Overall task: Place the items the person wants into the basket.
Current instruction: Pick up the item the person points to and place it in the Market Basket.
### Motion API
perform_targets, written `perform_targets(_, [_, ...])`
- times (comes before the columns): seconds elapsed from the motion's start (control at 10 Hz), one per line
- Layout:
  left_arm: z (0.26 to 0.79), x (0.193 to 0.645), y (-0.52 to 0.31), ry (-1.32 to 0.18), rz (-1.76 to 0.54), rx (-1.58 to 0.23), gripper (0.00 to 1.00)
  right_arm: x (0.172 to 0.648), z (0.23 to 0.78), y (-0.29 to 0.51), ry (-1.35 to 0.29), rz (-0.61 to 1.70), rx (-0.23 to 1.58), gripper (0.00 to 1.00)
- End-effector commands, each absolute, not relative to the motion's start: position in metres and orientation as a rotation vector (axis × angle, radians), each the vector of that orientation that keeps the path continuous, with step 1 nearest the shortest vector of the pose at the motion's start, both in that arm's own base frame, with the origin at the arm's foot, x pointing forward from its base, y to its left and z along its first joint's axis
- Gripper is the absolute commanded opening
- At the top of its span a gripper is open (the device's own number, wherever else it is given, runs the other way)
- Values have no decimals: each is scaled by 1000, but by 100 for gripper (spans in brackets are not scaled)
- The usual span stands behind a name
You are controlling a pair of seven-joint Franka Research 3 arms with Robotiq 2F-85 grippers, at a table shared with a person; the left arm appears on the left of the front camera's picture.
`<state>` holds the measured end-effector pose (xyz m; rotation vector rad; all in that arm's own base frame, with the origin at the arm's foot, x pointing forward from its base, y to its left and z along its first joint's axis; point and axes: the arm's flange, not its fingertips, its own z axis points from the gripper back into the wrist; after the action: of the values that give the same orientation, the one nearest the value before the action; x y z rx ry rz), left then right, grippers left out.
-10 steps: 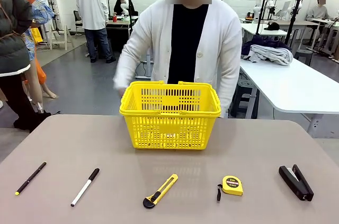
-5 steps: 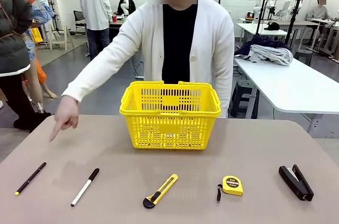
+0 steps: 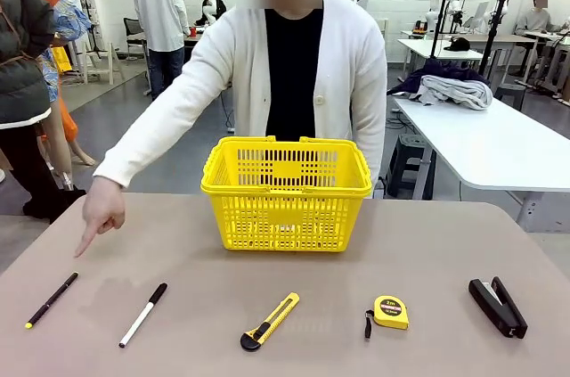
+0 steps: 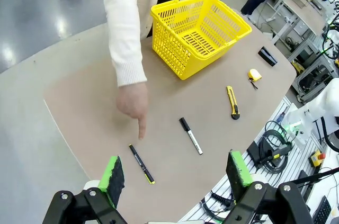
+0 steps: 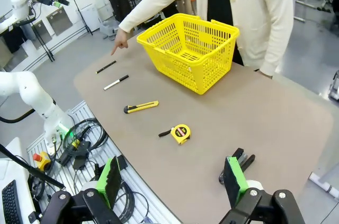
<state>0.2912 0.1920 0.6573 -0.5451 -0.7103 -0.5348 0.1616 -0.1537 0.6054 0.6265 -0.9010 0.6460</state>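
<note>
Five small tools lie in a row on the smooth tan table (image 3: 427, 252): one thin black pen (image 3: 51, 299), one white marker (image 3: 143, 315), one yellow knife (image 3: 269, 321), one round tape measure (image 3: 390, 312) and one black stapler (image 3: 499, 307). One yellow plastic basket (image 3: 286, 192) with holey sides stands behind them. One hand (image 3: 102, 208) points down just by the pen. The left gripper (image 4: 175, 171) and the right gripper (image 5: 172, 179) both gape wide, empty. White tables (image 3: 499, 141) stand in the bright room.

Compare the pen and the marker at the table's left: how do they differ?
The pen is black with a yellowish near end; the marker has a white barrel and black cap. The pen looks slimmer than the marker. The person's hand points toward the pen, which lies left of the marker. Both lie flat on the table, slanted alike.
</note>
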Motion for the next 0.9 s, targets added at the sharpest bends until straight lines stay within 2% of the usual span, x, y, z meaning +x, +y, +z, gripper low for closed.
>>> perform_targets(0.0, [659, 292, 191, -723, -539, -551, 100, 160, 606, -152, -907, 658, 629, 100])
perform_targets(0.2, [657, 291, 192, -710, -535, -545, 100, 160, 606, -152, -907, 658, 629, 100])
perform_targets(0.6, [638, 314, 97, -400, -637, -48, 100, 160, 606, -152, -907, 658, 629, 100])
perform_targets(0.8, [608, 321, 57, -313, -676, 59, 100, 160, 606, -152, -907, 658, 629, 100])
